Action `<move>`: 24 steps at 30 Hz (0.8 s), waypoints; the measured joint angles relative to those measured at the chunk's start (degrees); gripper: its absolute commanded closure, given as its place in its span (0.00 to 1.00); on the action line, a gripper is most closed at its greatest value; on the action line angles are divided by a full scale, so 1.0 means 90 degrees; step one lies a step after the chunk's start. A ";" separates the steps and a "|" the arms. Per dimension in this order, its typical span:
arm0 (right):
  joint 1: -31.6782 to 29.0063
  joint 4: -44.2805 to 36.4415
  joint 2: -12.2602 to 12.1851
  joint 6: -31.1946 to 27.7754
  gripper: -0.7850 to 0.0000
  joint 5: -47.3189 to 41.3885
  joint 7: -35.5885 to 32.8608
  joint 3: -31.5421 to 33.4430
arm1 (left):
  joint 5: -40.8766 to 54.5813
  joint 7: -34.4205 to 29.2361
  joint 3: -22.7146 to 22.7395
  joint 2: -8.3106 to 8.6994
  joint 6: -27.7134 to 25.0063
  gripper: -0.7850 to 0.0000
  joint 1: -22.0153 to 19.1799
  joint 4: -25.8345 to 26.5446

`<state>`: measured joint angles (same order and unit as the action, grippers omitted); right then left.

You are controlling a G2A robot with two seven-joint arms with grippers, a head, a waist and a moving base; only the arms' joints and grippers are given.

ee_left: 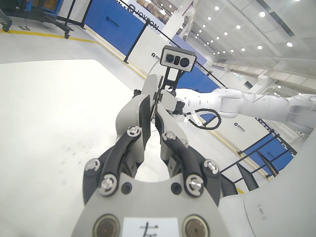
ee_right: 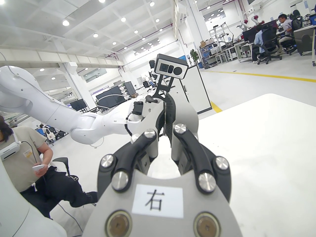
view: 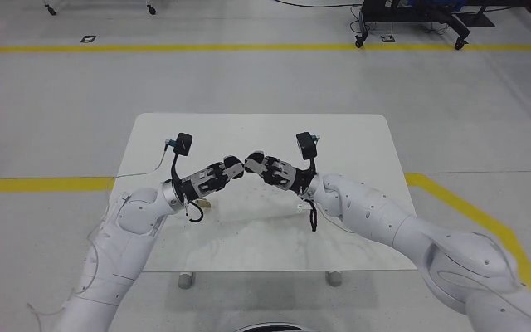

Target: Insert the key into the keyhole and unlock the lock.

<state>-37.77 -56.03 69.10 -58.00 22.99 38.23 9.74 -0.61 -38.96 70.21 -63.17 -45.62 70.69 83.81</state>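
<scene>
We judge this to be the insertion step. The left claw (ee_left: 153, 101) is pressed closed. The right claw (ee_right: 165, 110) is closed too, tip to tip with the left claw, and both are raised above the bench (view: 348, 149). The key and lock presumably sit pinched where the tips meet, but the fingers hide them, so we cannot tell which claw has which. Next, the key must line up squarely with the keyhole, go fully in, then turn while the other claw holds firm.
</scene>
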 measured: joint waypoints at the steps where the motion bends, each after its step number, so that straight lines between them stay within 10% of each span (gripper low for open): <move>1: 0.0003 0.0004 0.0003 0.0000 1.00 -0.0016 -0.0011 0.0000 | 0.0011 -0.0004 -0.0009 0.0002 -0.0004 1.00 -0.0006 -0.0005; 6: 0.0009 0.0009 0.0019 0.0000 1.00 -0.0068 -0.0103 0.0000 | 0.0078 0.0002 -0.0008 0.0017 -0.0012 1.00 -0.0012 -0.0018; 8: 0.0011 0.0018 0.0021 0.0000 0.62 -0.0087 -0.0147 0.0000 | 0.0101 0.0014 0.0016 0.0027 -0.0020 1.00 -0.0008 -0.0030; 9: 0.0015 0.0019 0.0019 0.0000 0.60 -0.0088 -0.0158 0.0000 | 0.0107 0.0024 0.0031 0.0031 -0.0019 1.00 -0.0006 -0.0039; 24: 0.0002 -0.0018 -0.0310 0.0000 0.77 -0.0258 -0.0817 0.0000 | -0.0405 -0.0154 0.0221 0.0141 -0.0082 1.00 -0.0003 0.0113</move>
<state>-37.75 -56.19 66.32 -58.00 20.66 30.88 9.74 -4.26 -40.34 72.20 -61.89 -46.36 70.66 84.83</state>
